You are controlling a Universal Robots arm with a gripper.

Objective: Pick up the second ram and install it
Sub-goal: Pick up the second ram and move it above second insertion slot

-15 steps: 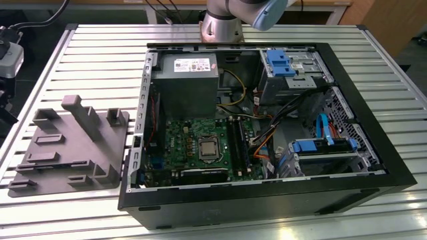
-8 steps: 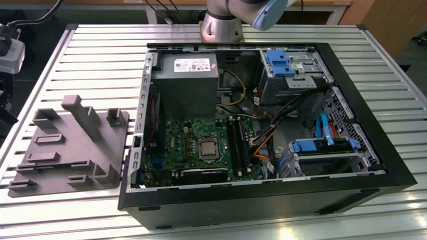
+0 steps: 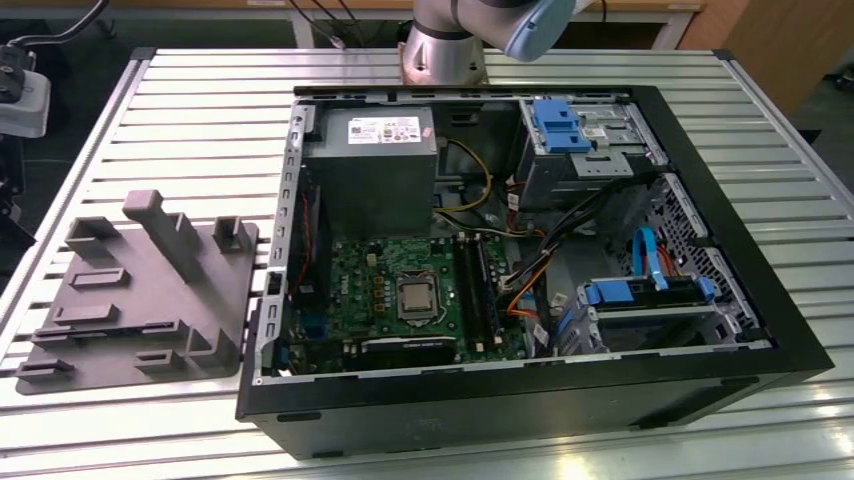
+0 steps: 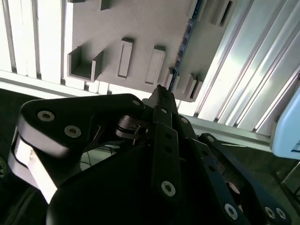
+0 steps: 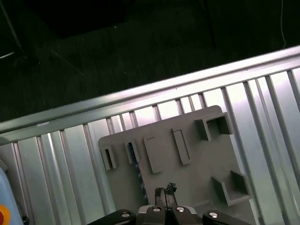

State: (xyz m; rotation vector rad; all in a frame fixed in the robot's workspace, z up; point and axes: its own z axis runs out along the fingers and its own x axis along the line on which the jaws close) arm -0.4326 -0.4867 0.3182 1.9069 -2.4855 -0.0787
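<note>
**Shut gripper over the tray, second ram in its slot**

In both wrist views the gripper (image 5: 165,191) (image 4: 160,91) hangs over the grey moulded tray (image 5: 197,159) (image 4: 140,23), clear of it; its fingers are drawn together at the tips with nothing between them. The second ram (image 5: 137,168) (image 4: 184,40) stands on edge in a narrow slot of that tray, a thin dark strip running between two short grey ribs; it sits untouched, near the fingertips' line but apart from them. The tray's other pockets and blocks show as pale grey shapes around it.

Read as a clock face, the exterior view puts the tray (image 3: 134,300) at nine o'clock of the open computer case (image 3: 534,400); both lie on the slatted metal table (image 3: 200,120). The arm (image 3: 447,40) rises at twelve o'clock, just behind the case's far wall. Inside the case the green motherboard (image 3: 387,290) lies flat; its black memory slots (image 3: 475,290) run along its three o'clock edge, beside a bundle of orange and blue cables; whether a stick sits in them cannot be told.
</note>
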